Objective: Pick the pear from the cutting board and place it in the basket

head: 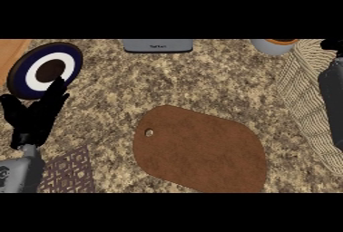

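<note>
Granite-patterned bench (201,86) fills the head view. Near the centre, a little toward 5 o'clock, lies the brown cutting board (201,149), an oval shape with a small hole near its edge at 9 o'clock. Its top is bare; the pear does not show on it, and I cannot see the pear anywhere in the view.

At 3 o'clock, along the right edge, stands the woven basket (305,104), light in colour, with only its wall visible. A grey forearm (333,104) crosses over the basket there. The right robot hand (331,44) shows only as a small black part at about 2 o'clock, at the very edge, so I cannot tell if its fingers are spread or closed, or if it holds something.

The left robot hand (36,115) is at 9 o'clock, resting with straight fingers pointing up, holding nothing. Just above it, at 10 o'clock, lies a round plate (47,70) with dark blue and white rings and a brown middle. The fingertips overlap the lower rim of this plate.

At 12 o'clock a grey box (158,45) is cut by the top edge. At 1 o'clock is a grey cup (275,46) with an orange inside. At 7 o'clock lies a dark mat with lattice pattern (67,172).
</note>
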Motion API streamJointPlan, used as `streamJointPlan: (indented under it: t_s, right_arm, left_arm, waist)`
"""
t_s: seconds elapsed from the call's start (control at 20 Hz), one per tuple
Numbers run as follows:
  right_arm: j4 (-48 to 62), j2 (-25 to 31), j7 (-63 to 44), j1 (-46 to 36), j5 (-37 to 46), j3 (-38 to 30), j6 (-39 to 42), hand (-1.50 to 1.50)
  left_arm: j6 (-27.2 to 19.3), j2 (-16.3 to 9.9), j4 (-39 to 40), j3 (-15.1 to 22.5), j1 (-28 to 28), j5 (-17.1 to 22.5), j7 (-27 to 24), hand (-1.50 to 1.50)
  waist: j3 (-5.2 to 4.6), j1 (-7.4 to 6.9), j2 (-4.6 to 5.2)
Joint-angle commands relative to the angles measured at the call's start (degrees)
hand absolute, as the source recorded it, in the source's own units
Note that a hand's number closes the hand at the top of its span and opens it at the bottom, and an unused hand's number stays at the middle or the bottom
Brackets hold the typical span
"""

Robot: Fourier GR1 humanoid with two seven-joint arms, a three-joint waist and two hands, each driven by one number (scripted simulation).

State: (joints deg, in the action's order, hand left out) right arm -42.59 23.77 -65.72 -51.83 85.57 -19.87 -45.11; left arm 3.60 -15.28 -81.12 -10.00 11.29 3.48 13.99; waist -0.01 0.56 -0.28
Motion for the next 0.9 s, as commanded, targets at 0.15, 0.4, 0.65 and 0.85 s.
streamJointPlan:
  t_s: [0.15, 0.4, 0.65, 0.85]
  right_arm:
    - [-12.4, -0.5, -7.4, 4.5, 1.7, -4.6, -6.2, -1.5]
    - [-25.1, -3.1, -8.5, 7.7, 5.8, -10.3, -9.5, -1.5]
    - [-44.6, -11.3, -4.2, 18.2, 1.8, -11.9, -3.0, -1.5]
    - [-60.4, -17.0, -2.4, 29.1, -2.9, -10.9, 2.6, -1.5]
  left_arm:
    - [-0.6, 0.6, 2.6, -0.3, 0.7, -0.5, -1.0, 0.0]
    - [-0.6, 0.2, -0.6, -0.2, -1.9, -0.8, -0.7, 0.0]
    - [-1.2, -0.8, 2.4, -2.5, -0.6, -0.3, -1.5, 0.0]
    - [0.4, -0.7, 1.9, -2.6, -3.0, 0.8, -1.9, 0.0]
  waist:
    - [-0.05, 0.74, -0.02]
    - [-0.07, 1.25, -0.64]
    - [-0.13, 3.98, -1.21]
    - [-0.11, 4.04, -1.31]
